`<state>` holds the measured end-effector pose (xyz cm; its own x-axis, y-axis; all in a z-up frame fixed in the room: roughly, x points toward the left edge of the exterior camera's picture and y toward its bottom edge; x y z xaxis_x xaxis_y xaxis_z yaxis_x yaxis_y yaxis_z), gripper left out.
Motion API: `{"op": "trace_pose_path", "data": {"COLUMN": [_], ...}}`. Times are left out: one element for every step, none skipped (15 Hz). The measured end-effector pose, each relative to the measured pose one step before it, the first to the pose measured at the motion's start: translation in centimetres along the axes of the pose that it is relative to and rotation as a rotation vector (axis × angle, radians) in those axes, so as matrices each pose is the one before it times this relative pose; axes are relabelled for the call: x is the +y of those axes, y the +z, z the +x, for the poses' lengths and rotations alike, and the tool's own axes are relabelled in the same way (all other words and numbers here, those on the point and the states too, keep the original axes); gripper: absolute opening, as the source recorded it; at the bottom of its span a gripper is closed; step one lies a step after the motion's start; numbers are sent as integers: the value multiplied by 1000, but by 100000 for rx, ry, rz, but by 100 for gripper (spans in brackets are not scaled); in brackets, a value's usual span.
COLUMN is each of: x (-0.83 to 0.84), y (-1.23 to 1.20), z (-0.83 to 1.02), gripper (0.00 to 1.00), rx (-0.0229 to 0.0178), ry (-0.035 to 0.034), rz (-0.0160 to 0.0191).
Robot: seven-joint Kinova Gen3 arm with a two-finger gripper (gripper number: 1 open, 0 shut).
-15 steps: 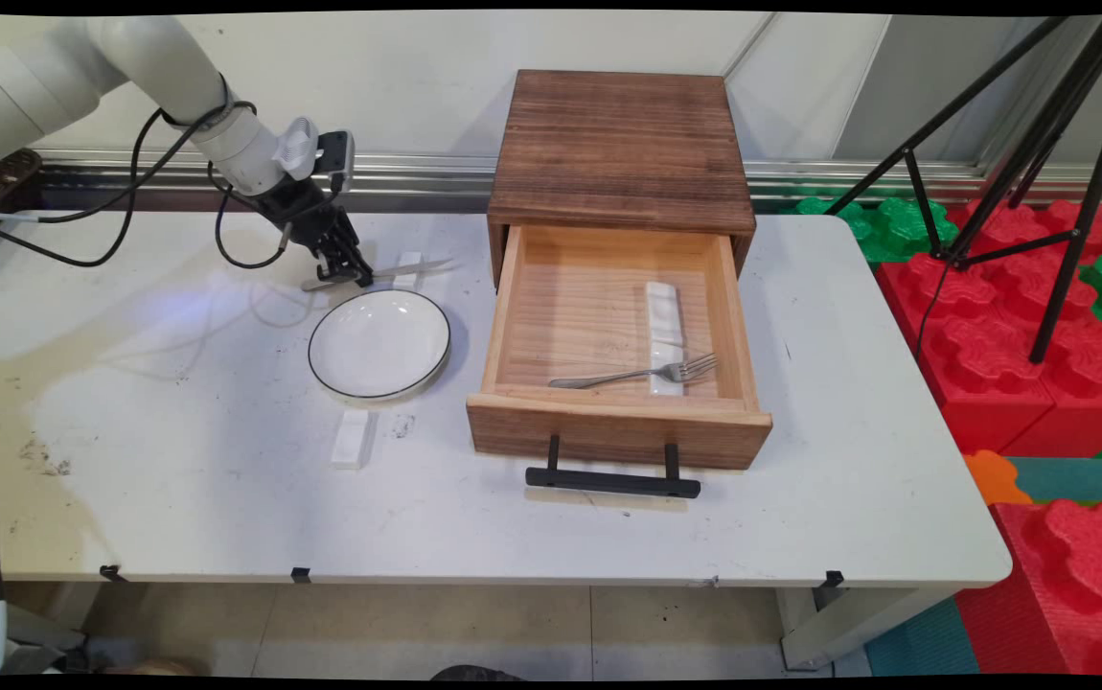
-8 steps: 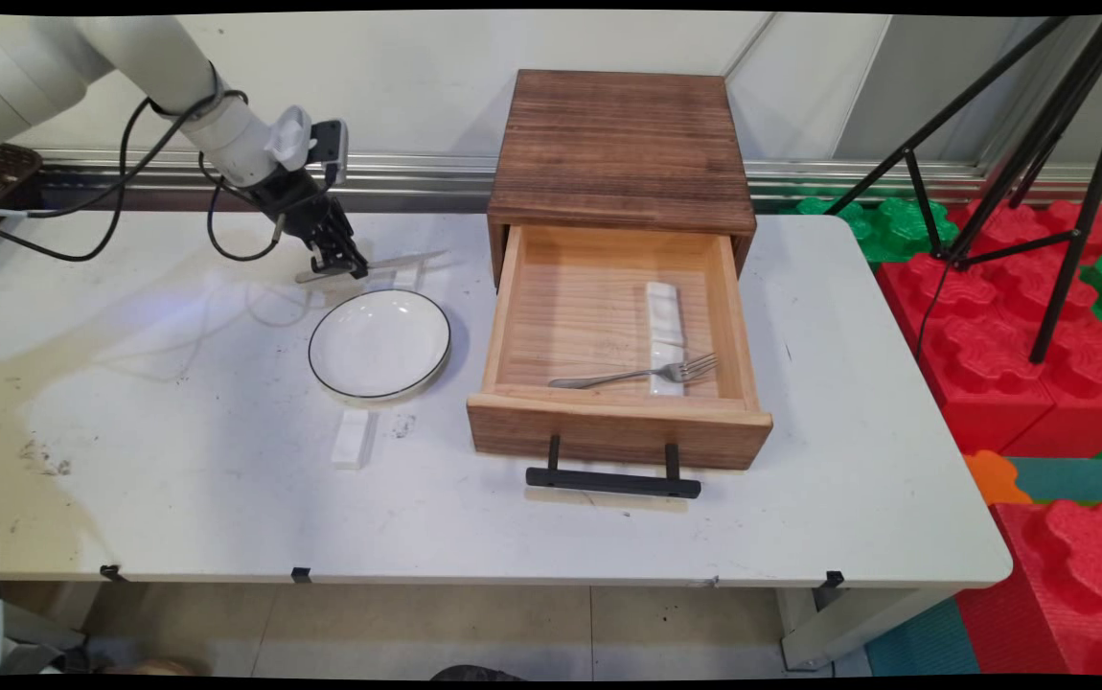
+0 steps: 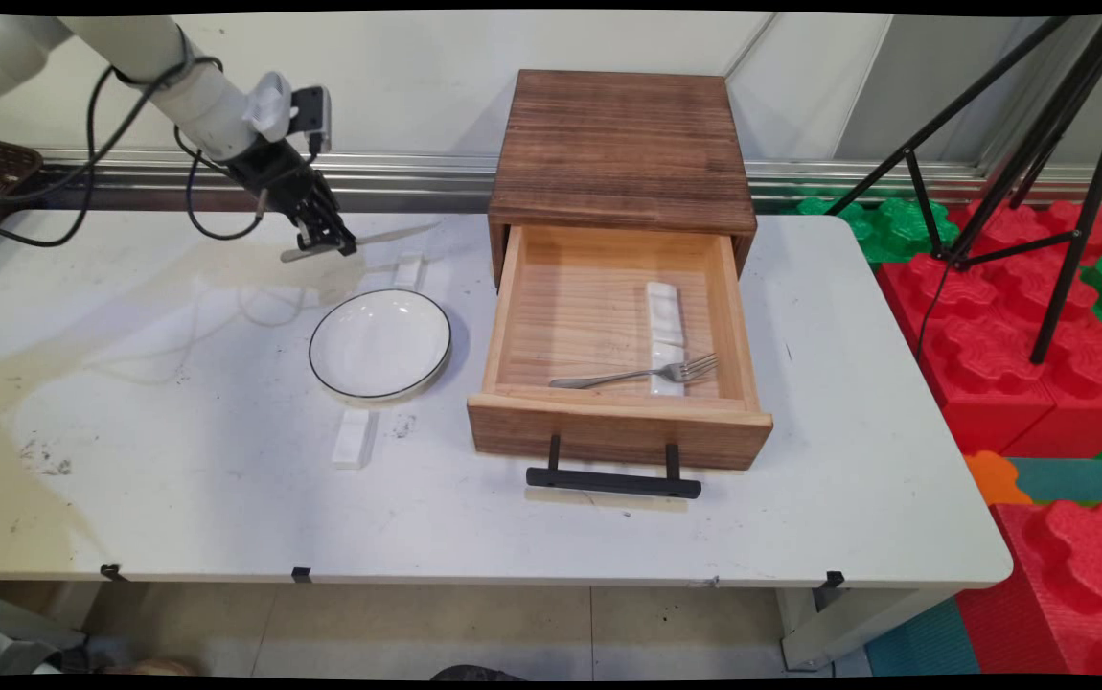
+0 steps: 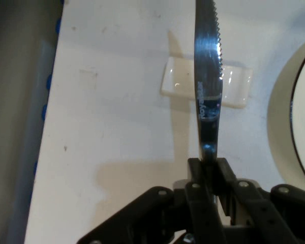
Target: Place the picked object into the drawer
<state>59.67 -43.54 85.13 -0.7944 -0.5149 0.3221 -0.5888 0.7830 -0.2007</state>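
Gripper (image 3: 335,246) clamped on a knife (image 3: 388,236), held above the desk (image 3: 177,460).
It grips the handle, so the blade reaches level over the white rest (image 4: 207,81), beside the plate (image 3: 379,343).

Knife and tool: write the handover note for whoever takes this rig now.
Tool: shut on the knife, held clear of the table, blade pointing toward the drawer box.
Below the knife: a white rest, beside the plate. Another white rest lies on the plate's near side.
Drawer open; fork lies across a long white rest inside.
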Motion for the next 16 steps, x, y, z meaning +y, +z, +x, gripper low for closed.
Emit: {"op": "trace_pose_path", "data": {"x": [216,207,150,449,320,293,377,227,438,449,560,496,524,432,508,470], "y": [-806,-687,-458,-1174,-786,-644,-709,-372,-635,-581,-623,-440,-396,-284,-262,-186], "z": [194,163,181,296,248,257,288,189,421,448,517,572,564,516,678,748], "gripper": [0,0,0,0,0,0,0,0,0,0,0,0,0,0,0,0], "rx": [25,45,14,40,93,203,350,199,663,716,792,765,794,718,980,1089], "ry": [-40,21,221,311,261,257,181,124,241,239,304,479,431,416,557,537], "rz": [305,153,25,12,-62,-140,-263,-234,-424,-462,-539,-584,-626,-525,-574,-462]}}
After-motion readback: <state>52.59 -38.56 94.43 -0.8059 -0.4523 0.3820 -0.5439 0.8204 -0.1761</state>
